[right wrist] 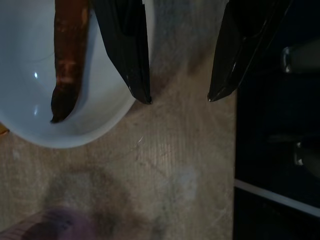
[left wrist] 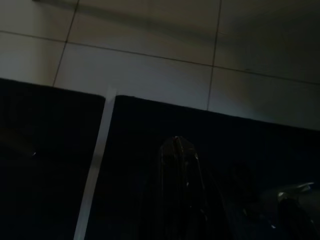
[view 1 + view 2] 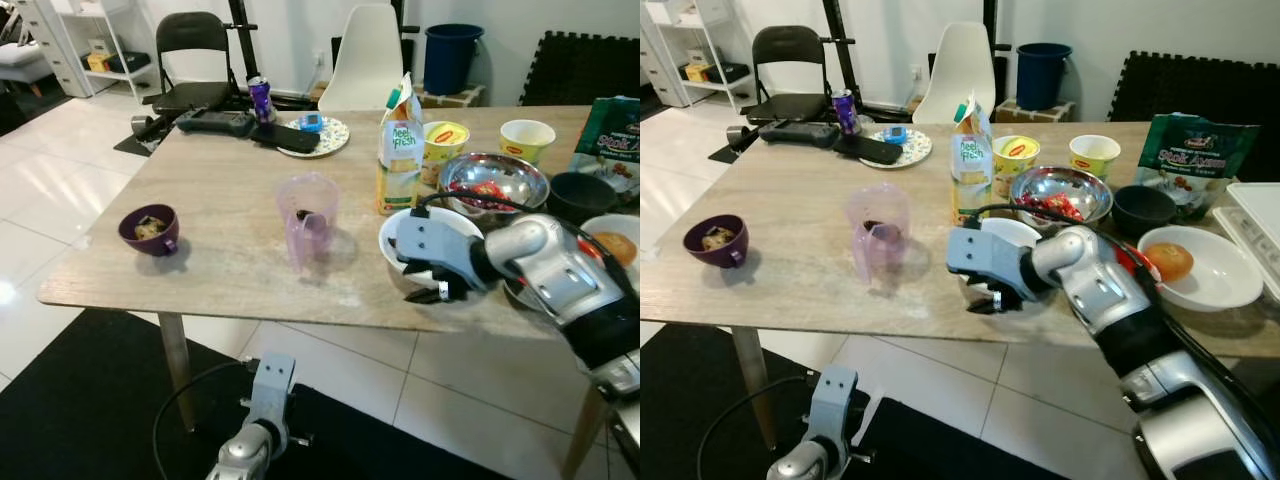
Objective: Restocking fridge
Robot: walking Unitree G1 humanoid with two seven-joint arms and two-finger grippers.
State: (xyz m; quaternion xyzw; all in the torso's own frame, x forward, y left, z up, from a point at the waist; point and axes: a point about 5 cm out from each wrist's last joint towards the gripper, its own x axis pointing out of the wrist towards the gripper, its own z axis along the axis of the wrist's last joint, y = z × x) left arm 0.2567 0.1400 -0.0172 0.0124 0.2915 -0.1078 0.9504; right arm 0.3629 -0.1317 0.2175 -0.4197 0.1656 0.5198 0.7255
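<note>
Two spread fingers of right pincer [image 1: 179, 97] beside white bowl [image 1: 75, 125], carrot [image 1: 67, 60] cut off, left pincer [image 2: 182, 200] state unclear in dark

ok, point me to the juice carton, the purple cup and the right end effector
juice carton [image 3: 400, 150]: left eye view, on its front panel
purple cup [image 3: 150, 230]: left eye view, on its outer wall
right end effector [image 1: 179, 99]: right wrist view, midway between its fingertips
</note>
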